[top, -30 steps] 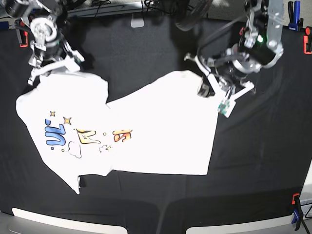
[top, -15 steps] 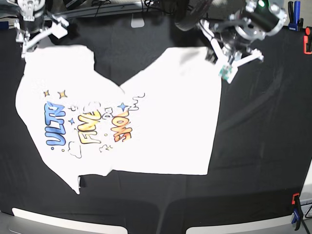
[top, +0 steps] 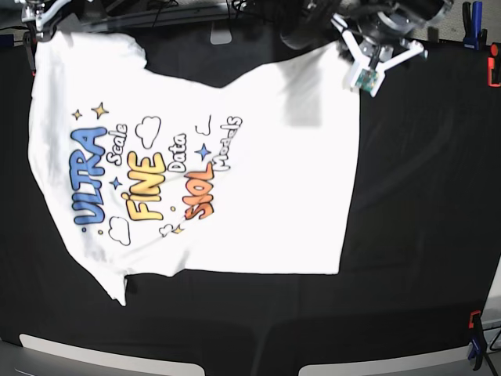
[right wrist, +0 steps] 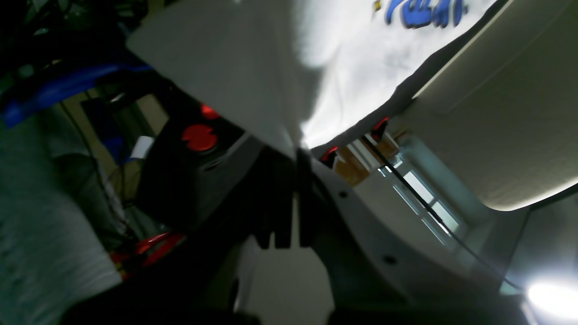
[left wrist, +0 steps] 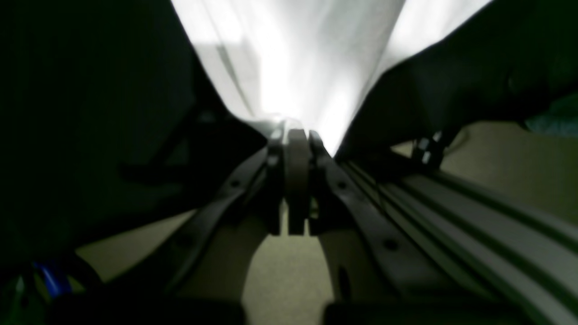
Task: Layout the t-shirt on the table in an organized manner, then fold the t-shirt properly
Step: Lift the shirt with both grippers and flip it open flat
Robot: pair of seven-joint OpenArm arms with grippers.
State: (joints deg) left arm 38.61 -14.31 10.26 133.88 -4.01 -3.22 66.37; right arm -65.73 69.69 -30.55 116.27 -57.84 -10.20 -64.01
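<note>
Both arms are up at the far edge of the table [top: 423,235], and the t-shirt [top: 258,219] is stretched between them, print side up. The blue ULTRA lettering [top: 88,178] sits toward the right arm's side, with yellow FINE and orange lettering beside it, plus little cloud outlines and stars. The shirt's near hem lies on the black cloth, while its far edge rises toward the two hands. One sleeve pokes out at the near corner on the right arm's side.

The left hand [top: 350,53] is at the shirt's far corner on the base view's right. From its wrist camera, the left hand's jaws are pressed together on a pinch of white fabric that fans out bright beyond them.

The right hand [top: 39,22] is only just in frame in the base view's top left corner. Its wrist view shows the jaws closed tight on the shirt's edge, the cloth spreading away with blue letters visible far off.

A blue clamp [top: 475,343] grips the table's near corner, and an orange one [top: 493,70] sits on the edge beyond the left hand.
</note>
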